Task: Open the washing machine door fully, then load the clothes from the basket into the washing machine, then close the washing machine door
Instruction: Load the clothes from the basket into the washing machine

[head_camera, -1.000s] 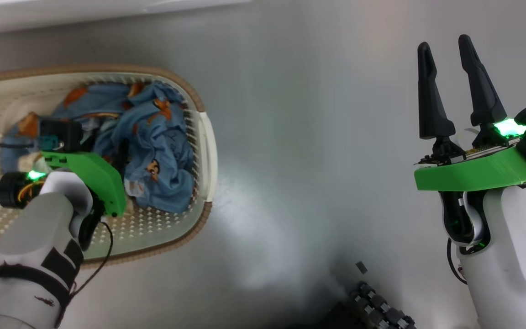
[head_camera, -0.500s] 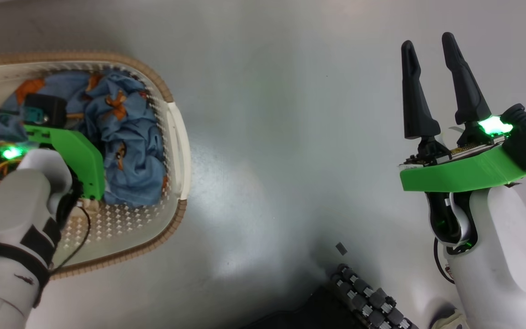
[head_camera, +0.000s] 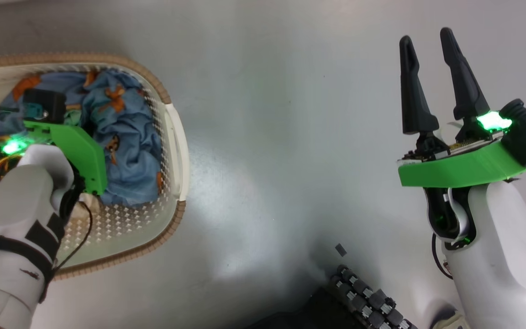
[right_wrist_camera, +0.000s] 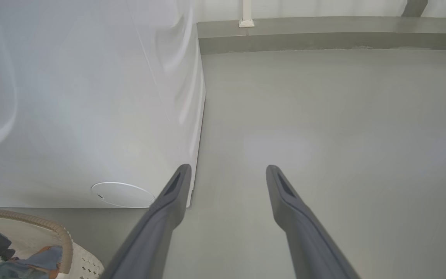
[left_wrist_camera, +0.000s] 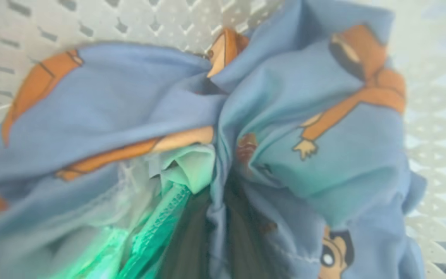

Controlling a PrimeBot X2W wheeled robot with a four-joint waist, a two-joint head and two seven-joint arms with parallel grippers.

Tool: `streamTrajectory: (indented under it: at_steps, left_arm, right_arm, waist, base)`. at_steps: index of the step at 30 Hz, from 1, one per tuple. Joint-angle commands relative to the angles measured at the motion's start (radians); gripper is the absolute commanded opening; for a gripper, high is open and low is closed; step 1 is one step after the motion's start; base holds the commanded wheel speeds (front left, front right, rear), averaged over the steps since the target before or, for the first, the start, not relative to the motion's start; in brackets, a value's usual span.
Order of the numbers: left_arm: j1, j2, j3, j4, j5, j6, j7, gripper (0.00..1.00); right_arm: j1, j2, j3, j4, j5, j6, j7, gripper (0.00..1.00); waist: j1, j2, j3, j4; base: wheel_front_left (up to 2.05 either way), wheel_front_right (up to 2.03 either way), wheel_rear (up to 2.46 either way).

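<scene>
Your left gripper (left_wrist_camera: pixel 214 228) is clamping the clothes (left_wrist_camera: pixel 323 155) bunching around its tips. Your right gripper (head_camera: pixel 425 36) is hanging spread.

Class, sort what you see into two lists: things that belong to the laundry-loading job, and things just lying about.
Job: clothes, basket, washing machine, left gripper gripping the clothes, open right gripper.
Lying about: dark scrap on the floor, white post.

My head view: bright, even, soft glare on the floor (head_camera: pixel 249 256), shadow at bottom edge. Left wrist view: clothes (left_wrist_camera: pixel 323 166) too close, blurry, green tint lower left. Right wrist view sharp, edges bowed.
</scene>
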Motion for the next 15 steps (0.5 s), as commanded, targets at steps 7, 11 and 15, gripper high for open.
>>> streamTrajectory:
  at_steps: [7,11,15]
  left_arm:
    - [0.072,-0.013,0.007,-0.028,-0.038,-0.009,-0.085,0.00]
    - [0.113,-0.019,0.001,-0.066,-0.064,-0.009,-0.109,0.00]
    - [0.160,-0.016,-0.016,-0.120,-0.093,-0.010,-0.151,0.00]
  right_arm:
    - [0.016,-0.002,0.010,-0.006,-0.009,0.004,-0.008,1.00]
    - [0.019,-0.009,0.012,0.003,-0.009,0.004,-0.008,1.00]
    - [0.025,-0.018,0.016,0.015,-0.005,0.004,-0.008,1.00]
  waist:
    - [0.0000,-0.0001,-0.100,0.045]
    - [0.0000,-0.0001,-0.148,0.062]
    - [0.0000,-0.0001,-0.211,0.082]
  base:
    - [0.00,0.00,0.00]
    - [0.00,0.00,0.00]
    - [0.00,0.00,0.00]
